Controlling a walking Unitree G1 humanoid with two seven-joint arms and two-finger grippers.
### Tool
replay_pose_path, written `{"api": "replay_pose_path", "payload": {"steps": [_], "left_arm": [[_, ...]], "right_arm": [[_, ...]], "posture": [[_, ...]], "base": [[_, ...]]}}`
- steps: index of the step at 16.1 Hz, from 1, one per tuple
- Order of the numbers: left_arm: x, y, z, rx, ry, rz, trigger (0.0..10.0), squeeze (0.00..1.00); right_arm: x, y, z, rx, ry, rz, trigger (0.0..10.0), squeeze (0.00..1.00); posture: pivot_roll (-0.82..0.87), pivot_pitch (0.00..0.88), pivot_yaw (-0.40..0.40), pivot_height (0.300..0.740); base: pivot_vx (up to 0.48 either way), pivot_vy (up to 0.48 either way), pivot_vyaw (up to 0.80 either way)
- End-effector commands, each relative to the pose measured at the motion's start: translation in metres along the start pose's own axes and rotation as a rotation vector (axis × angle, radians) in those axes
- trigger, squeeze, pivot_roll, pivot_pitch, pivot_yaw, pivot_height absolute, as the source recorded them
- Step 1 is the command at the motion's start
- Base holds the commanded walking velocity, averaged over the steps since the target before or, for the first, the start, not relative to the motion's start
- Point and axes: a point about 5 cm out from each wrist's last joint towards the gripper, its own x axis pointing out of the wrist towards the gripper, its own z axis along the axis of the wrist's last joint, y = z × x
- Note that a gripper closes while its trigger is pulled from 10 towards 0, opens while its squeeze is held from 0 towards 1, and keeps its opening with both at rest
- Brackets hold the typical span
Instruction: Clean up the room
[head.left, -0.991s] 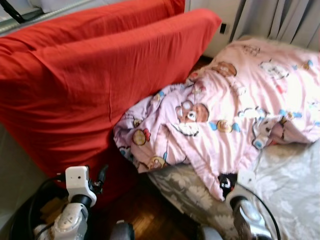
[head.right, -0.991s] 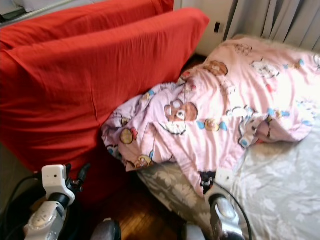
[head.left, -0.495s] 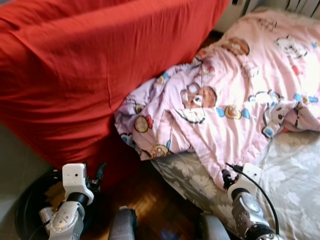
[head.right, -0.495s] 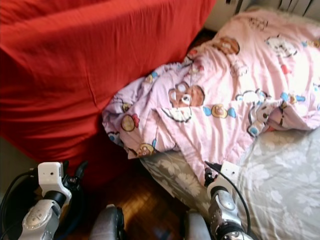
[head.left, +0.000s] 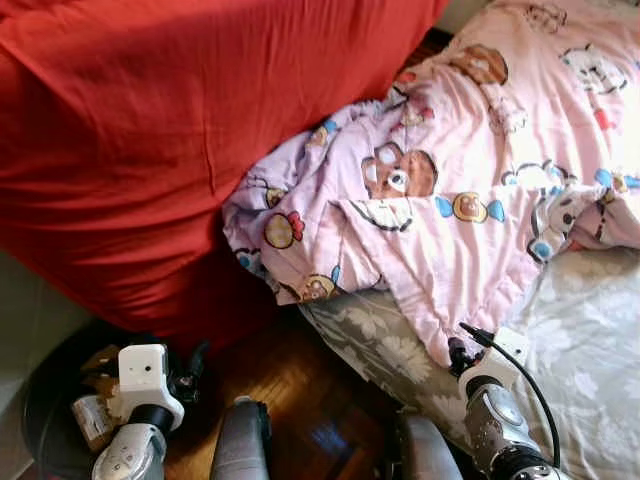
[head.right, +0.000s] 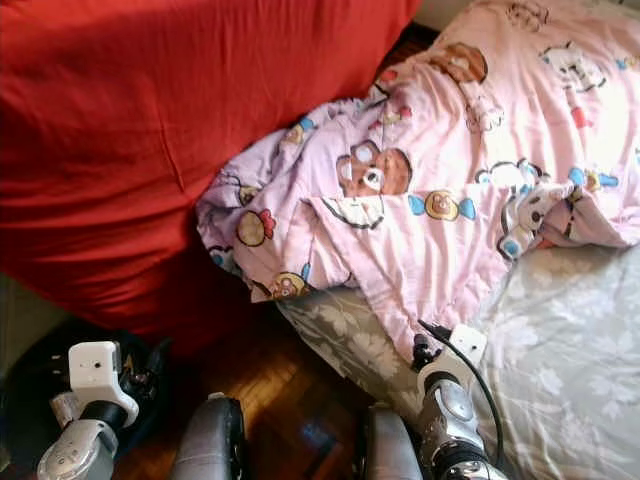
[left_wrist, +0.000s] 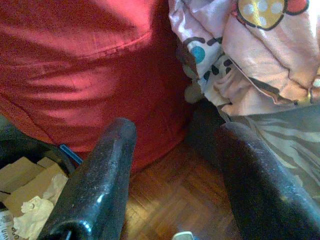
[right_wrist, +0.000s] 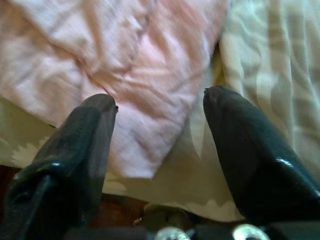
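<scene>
A crumpled pink blanket (head.left: 470, 190) printed with cartoon bears lies across the bed, and one corner lies just short of the bed's near edge. My right gripper (right_wrist: 160, 100) hovers open just in front of that corner, nothing between its fingers (right_wrist: 80, 145). It sits low on the right in the left eye view, right gripper (head.left: 458, 352). My left gripper (left_wrist: 175, 135) is open and empty, low on the left, pointing at the base of a big red covered cushion (head.left: 170, 130). A black bin (head.left: 45, 400) holding cardboard and crumpled paper (left_wrist: 27, 192) sits beside the left gripper.
The bed's grey floral sheet (head.left: 580, 330) is bare to the right of the blanket. A narrow strip of wooden parquet floor (head.left: 310, 390) runs between the red cushion and the bed. My own legs (head.left: 240, 450) stand on it.
The camera has tilted down and moved closer, so the curtains and wall have left the picture and more of the bin shows. Both grippers stay open and low.
</scene>
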Motion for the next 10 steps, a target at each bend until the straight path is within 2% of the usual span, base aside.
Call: {"api": "replay_pose_path", "payload": {"steps": [1, 2, 10], "left_arm": [[-0.0076, 0.0062, -0.0043, -0.006, 0.032, 0.023, 10.0, 0.0], [-0.0086, 0.0071, -0.0037, -0.004, 0.034, 0.023, 10.0, 0.0], [-0.0161, 0.0081, -0.0027, 0.011, 0.057, 0.016, 10.0, 0.0]], "right_arm": [[-0.0036, -0.0023, -0.0143, 0.023, 0.06, -0.003, 10.0, 0.84], [-0.0036, -0.0011, -0.015, 0.024, 0.065, -0.003, 10.0, 0.0], [-0.0032, 0.0044, -0.0165, 0.065, 0.077, 0.013, 10.0, 0.0]], "posture": [[0.11, 0.339, 0.014, 0.637], [0.11, 0.342, 0.017, 0.637], [0.13, 0.364, 0.035, 0.637]], "base": [[0.0, 0.0, 0.0], [0.0, 0.0, 0.0], [0.0, 0.0, 0.0]]}}
